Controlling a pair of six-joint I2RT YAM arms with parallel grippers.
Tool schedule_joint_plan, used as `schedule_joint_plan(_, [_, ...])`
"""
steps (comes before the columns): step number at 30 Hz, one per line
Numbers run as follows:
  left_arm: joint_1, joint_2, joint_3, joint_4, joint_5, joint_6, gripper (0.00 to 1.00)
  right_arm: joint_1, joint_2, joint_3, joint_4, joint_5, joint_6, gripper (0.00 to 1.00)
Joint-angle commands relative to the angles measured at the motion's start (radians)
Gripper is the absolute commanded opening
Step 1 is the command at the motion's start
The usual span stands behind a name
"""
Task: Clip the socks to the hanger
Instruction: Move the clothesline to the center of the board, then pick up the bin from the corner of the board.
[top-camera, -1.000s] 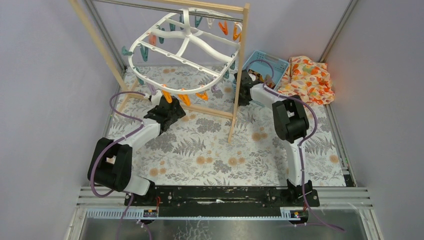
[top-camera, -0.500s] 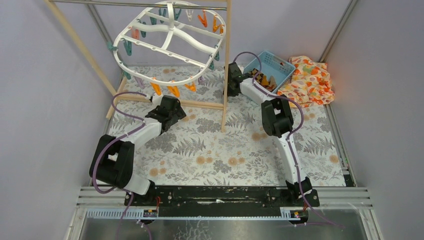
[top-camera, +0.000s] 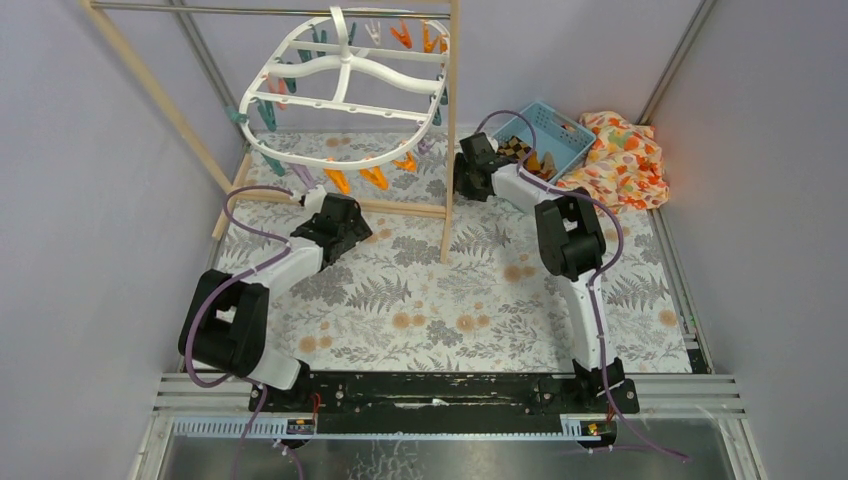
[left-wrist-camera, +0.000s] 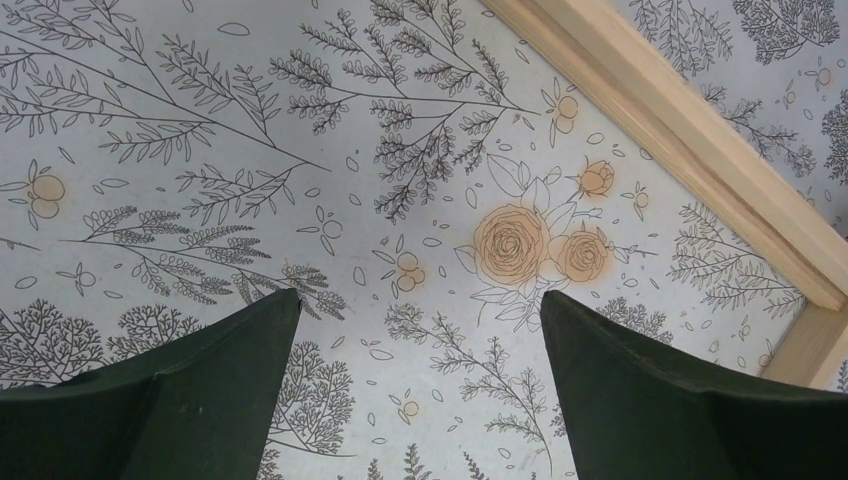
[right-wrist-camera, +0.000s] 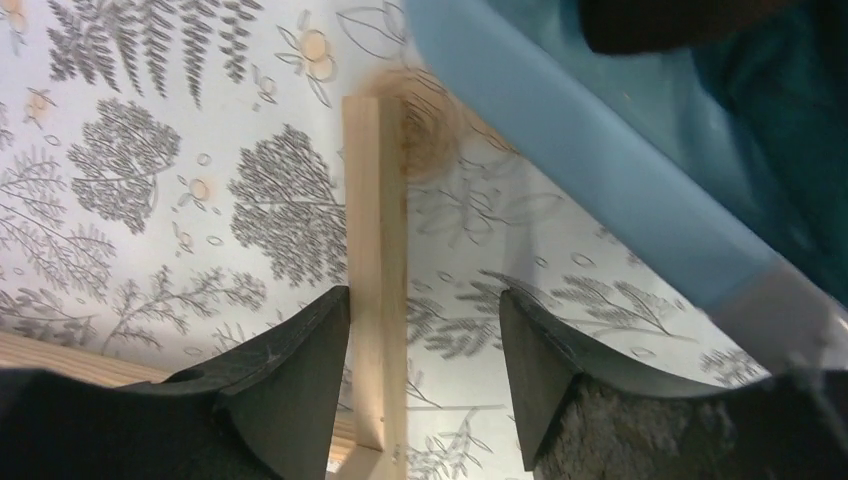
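Left of the wooden rack (top-camera: 449, 130), a plain lilac wall (top-camera: 90, 150) is closing off the space. A floral tablecloth (top-camera: 430, 300), pale with grey ferns and orange roses, is covering the table under the rack and out to both sides. Under the rack's top rail the hanger (top-camera: 345, 85) is hanging tilted, its teal and orange pegs (top-camera: 372, 178) dangling above the cloth. Just in front of the rack's bottom rail the left gripper (left-wrist-camera: 420, 300) is hovering over the cloth, jaws spread wide with nothing between them. At the rack's right upright the right gripper (right-wrist-camera: 425, 295) is standing with jaws parted; the wood is showing between them with a gap on one side, so it is gripping nothing. Right of the rack the socks (top-camera: 520, 150) are lying in a blue basket (top-camera: 560, 135). Beyond it an orange floral cloth (top-camera: 620, 155) is lying crumpled near the right-hand lilac wall.
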Motion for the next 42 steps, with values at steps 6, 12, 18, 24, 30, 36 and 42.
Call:
schedule_joint_plan(6, [-0.01, -0.044, -0.013, 0.026, 0.004, -0.012, 0.99, -0.091, -0.21, -0.26, 0.004, -0.001, -0.009, 0.65])
schedule_joint_plan(12, [-0.016, -0.05, -0.023, 0.027, -0.009, -0.017, 0.99, -0.108, -0.336, -0.4, 0.04, -0.002, -0.024, 0.67])
schedule_joint_plan(18, [-0.019, -0.046, -0.029, 0.038, 0.003, -0.017, 0.98, -0.116, -0.322, -0.378, 0.017, -0.014, -0.04, 0.68])
schedule_joint_plan(24, [-0.021, -0.063, -0.029, 0.031, -0.01, -0.006, 0.99, -0.144, -0.384, -0.4, 0.039, -0.041, -0.013, 0.82])
schedule_joint_plan(30, [-0.034, -0.058, -0.032, 0.037, -0.006, -0.013, 0.99, -0.172, -0.537, -0.506, 0.044, -0.075, -0.039, 0.75])
schedule_joint_plan(36, [-0.051, -0.052, -0.038, 0.045, 0.001, -0.023, 0.99, -0.221, -0.759, -0.618, 0.011, 0.018, -0.031, 0.71])
schedule_joint_plan(42, [-0.077, -0.077, -0.036, 0.039, 0.002, -0.033, 0.99, -0.27, -0.653, -0.435, -0.127, 0.18, -0.129, 0.67])
